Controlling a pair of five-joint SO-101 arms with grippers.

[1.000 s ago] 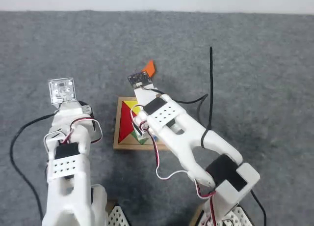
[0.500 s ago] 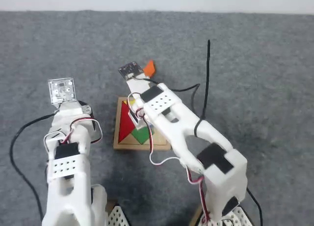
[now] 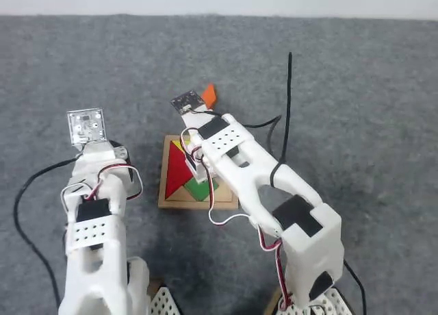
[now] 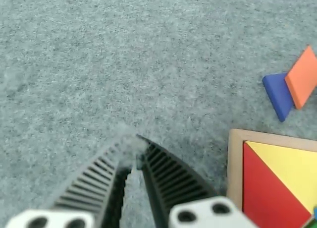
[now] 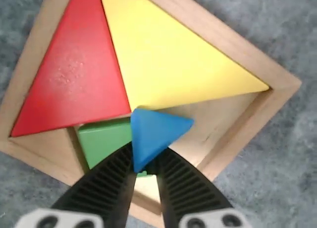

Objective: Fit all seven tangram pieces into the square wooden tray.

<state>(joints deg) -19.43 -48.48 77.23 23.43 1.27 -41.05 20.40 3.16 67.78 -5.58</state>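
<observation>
Blue triangle point(image 5: 154, 131) in apparently tight grip of right end effector point(image 5: 145, 159)

A grey, carpet-covered desk point(image 3: 383, 123) is stretching back to a pale strip point(image 3: 219, 0) lying along its far edge.

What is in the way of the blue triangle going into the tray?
Nothing visible is in the way. The right gripper holds the blue triangle over the wooden tray, by a bare patch between the green piece and the yellow triangle. It seems to overlap the green piece slightly.
</observation>
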